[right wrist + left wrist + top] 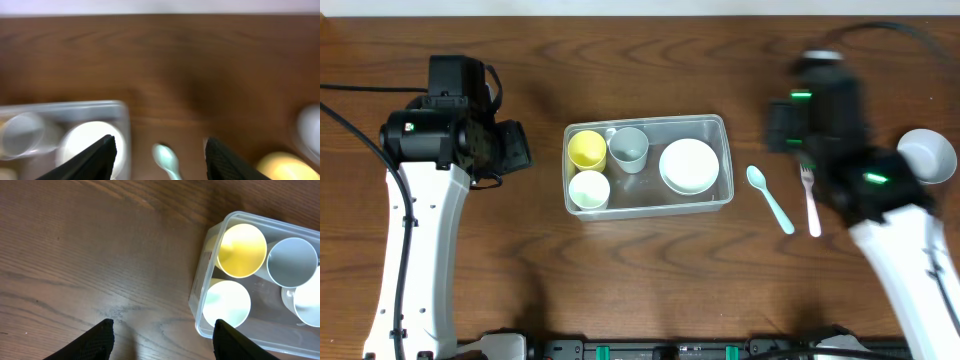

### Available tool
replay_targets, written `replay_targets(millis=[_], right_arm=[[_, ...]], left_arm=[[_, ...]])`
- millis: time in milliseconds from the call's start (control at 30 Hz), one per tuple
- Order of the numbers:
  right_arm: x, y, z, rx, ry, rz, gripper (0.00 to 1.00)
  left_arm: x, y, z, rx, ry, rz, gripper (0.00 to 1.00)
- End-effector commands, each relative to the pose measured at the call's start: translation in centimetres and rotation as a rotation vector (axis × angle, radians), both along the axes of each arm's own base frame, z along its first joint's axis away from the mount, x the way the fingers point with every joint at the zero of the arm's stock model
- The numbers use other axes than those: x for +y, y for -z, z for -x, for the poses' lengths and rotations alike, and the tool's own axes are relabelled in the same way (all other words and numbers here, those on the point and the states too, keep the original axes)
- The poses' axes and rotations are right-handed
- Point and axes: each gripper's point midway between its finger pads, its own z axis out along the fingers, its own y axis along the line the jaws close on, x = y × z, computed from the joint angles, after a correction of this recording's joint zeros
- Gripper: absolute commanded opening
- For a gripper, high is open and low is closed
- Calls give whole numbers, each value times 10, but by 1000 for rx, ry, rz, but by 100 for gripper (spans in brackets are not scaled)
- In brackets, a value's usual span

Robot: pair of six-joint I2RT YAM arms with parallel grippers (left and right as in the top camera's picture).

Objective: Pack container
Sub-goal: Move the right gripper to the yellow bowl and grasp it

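- Dark wood tabletop (650, 270); the container (650, 122) sits mid-table, holding three cups (586, 150) and a white bowl (688, 165).
- Right claw (160, 150) gapes wide, empty, over the spoon (770, 198); I'd judge it should go on to grip the yellow bowl at right.
- Fork (810, 200) lies just beside, easily nudged; a second white bowl (926, 155) waits far right.
- Left claw (163, 325) hangs wide, empty, beside the container.

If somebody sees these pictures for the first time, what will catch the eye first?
The clear container in the middle of the table draws the eye: it already holds a yellow cup, a grey cup, a pale cup and a white bowl. To its right, a mint spoon and a fork lie on the bare wood, and the right arm beside them shows blurred.
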Motion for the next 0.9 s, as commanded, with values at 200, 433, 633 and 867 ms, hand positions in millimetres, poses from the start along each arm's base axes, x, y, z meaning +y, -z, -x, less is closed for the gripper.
replay_targets(millis=[200,433,633,867], right_arm=[[-125,67,35,297,405,-89,68],[-154,129,41,521,496,-140,69],[-154,183,39,693,498,-154,68],[-154,233,39,826,497,-162,69]], left_arm=[[1,4,2,16,-9,1,64],[1,4,2,16,-9,1,64],[1,4,2,16,-9,1,64],[1,4,2,17,-9,1,64]])
